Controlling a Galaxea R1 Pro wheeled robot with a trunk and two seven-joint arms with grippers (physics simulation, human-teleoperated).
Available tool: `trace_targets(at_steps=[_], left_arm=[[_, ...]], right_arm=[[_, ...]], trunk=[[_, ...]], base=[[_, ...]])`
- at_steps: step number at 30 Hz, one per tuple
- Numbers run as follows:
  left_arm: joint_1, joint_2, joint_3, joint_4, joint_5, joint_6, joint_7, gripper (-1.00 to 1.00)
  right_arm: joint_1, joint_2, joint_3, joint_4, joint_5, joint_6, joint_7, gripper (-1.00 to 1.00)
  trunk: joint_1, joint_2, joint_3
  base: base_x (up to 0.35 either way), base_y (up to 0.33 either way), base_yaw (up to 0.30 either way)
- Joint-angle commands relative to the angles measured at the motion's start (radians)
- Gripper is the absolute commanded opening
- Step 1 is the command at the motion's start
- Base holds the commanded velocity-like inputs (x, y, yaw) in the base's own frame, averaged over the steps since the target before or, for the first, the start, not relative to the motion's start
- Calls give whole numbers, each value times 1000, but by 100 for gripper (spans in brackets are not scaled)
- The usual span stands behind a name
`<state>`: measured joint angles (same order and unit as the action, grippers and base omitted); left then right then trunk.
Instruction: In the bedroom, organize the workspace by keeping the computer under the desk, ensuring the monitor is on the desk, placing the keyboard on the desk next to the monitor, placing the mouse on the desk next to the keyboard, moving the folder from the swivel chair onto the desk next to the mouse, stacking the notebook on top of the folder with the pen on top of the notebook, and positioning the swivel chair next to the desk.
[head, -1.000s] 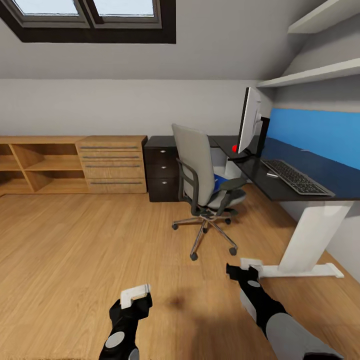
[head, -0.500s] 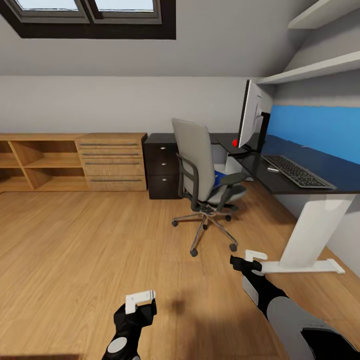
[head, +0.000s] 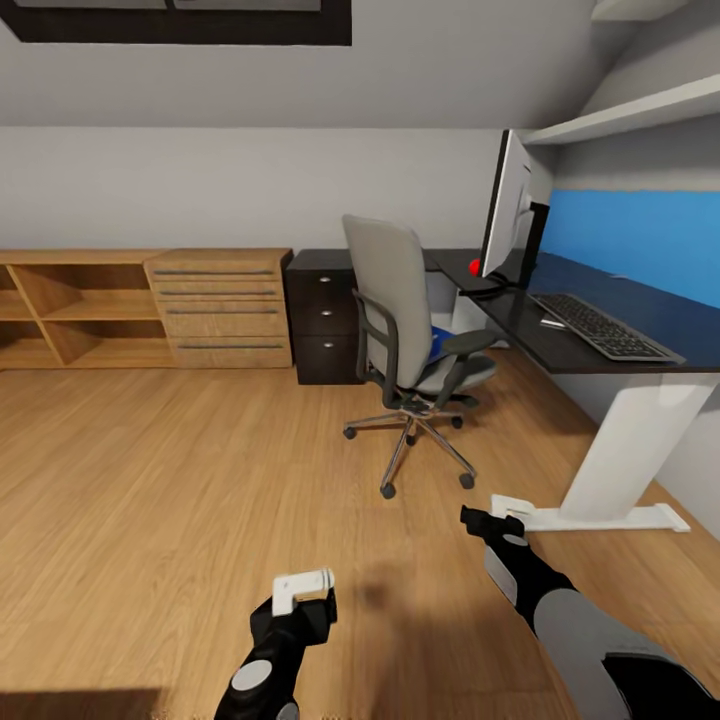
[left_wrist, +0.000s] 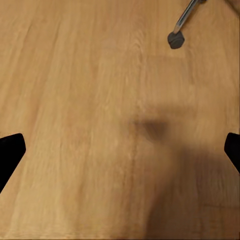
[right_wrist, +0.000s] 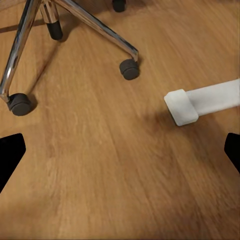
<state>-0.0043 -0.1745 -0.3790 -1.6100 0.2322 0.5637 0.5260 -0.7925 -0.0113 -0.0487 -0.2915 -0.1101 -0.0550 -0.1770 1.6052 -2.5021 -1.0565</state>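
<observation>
I am steering the robot across the bedroom's wooden floor (head: 180, 470) toward the desk (head: 560, 345), both arms riding low in front of me. The left gripper (head: 303, 588) and the right gripper (head: 503, 518) are hanging over bare boards with nothing between their fingers; in both wrist views the dark fingertips are sitting far apart at the frame edges, so I am reading both as released.

The swivel chair (head: 405, 330) is standing just in front of the desk, its back turned my way, and the blue folder (head: 440, 355) is lying on its seat, half hidden by the backrest. On the desk the monitor (head: 505, 220) is standing upright, with the keyboard (head: 600, 327) next to it along the desktop. A small pale item is lying just beside the keyboard; it is too small to name. The tower, mouse and notebook I cannot make out.

The risk I am weighing: the right gripper is travelling near the desk's white foot (right_wrist: 200, 102) and the chair's castors (right_wrist: 130, 70), and a careless advance could bump the chair, roll it off and slide the folder.

The dark drawer unit (head: 322, 318) beside the desk is shut, contents unseen; the wooden shelving (head: 70, 310) farther along looks empty.
</observation>
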Motion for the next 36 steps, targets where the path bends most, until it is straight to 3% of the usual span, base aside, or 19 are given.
trace_targets(at_steps=[1,6,12,21,36], left_arm=[[0,0,-2,-3,10,20,10,100],[0,0,-2,-7,10,74,11,100],[-1,0,5,1,10,84,12,100],[-1,0,8,12,10,82,16,100],[0,0,9,21,8,72,21,100]], right_arm=[[-4,-1,0,-1,-10,-3,0,100],[-47,-3,-1,-8,-12,13,1,100],[-60,3,-1,-1,-8,6,2,100],[-62,7,-3,11,-3,-91,3,100],[-62,4,-2,0,-1,-104,2,100]], trunk=[[0,-1,-5],[2,-2,-24],[5,-3,-47],[9,-5,-82],[9,-5,-82]], base=[[0,0,0],[0,0,0],[0,0,0],[0,0,0],[14,0,0]])
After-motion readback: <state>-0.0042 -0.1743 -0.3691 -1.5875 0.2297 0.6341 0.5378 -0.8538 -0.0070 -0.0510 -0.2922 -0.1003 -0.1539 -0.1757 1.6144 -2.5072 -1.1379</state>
